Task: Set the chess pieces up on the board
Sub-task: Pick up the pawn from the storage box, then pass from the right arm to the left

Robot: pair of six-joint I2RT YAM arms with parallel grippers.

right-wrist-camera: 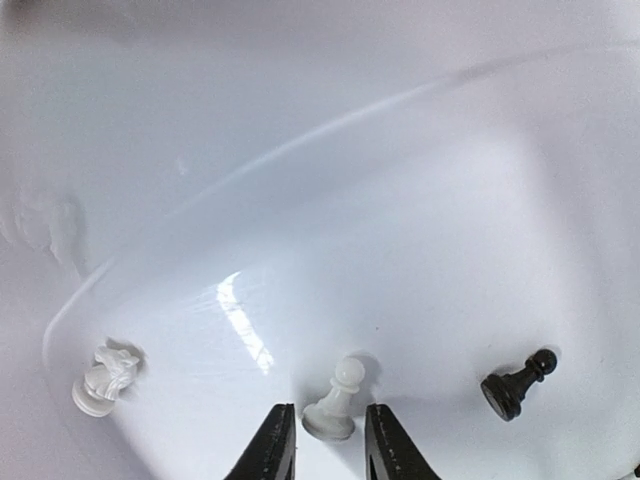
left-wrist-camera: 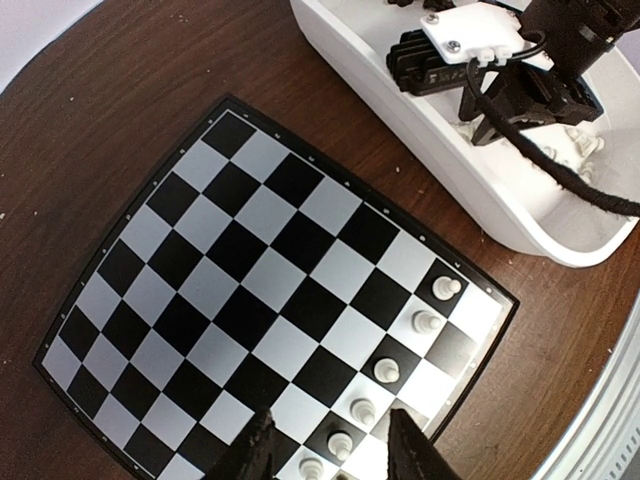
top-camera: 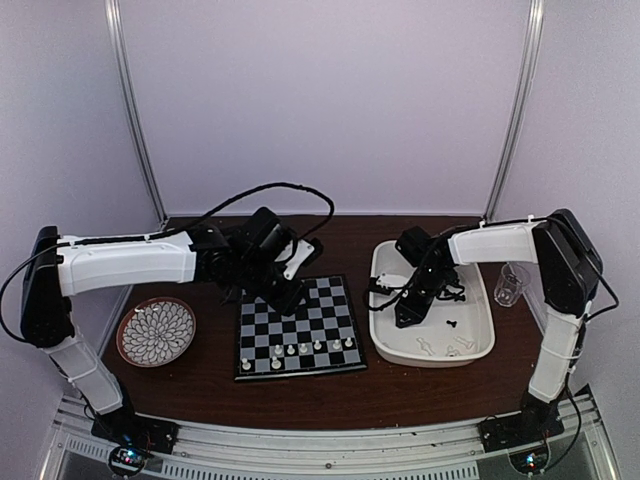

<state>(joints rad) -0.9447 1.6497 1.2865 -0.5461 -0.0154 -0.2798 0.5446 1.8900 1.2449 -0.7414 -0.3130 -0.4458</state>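
The board point(top-camera: 300, 330) lies mid-table with a row of white pawns point(top-camera: 300, 349) along its near side. My left gripper point(top-camera: 290, 297) hangs open over it; in the left wrist view its fingers point(left-wrist-camera: 262, 445) straddle empty air above the board point(left-wrist-camera: 250, 280) and the pawns point(left-wrist-camera: 387, 370). My right gripper point(top-camera: 408, 312) reaches down into the white tray point(top-camera: 480, 345). There its fingertips point(right-wrist-camera: 278, 440) stand on either side of a tilted white pawn point(right-wrist-camera: 338, 400), with slim gaps to its base. The right gripper point(right-wrist-camera: 328, 412) is open. A black pawn point(right-wrist-camera: 515, 385) and a white knight point(right-wrist-camera: 103, 380) lie nearby.
A round patterned plate point(top-camera: 156, 331) sits left of the board. A clear cup point(top-camera: 510, 285) stands right of the tray. More loose pieces point(top-camera: 445, 347) lie at the tray's near end. The tray's wall point(left-wrist-camera: 500, 210) rises close beside the board's right edge.
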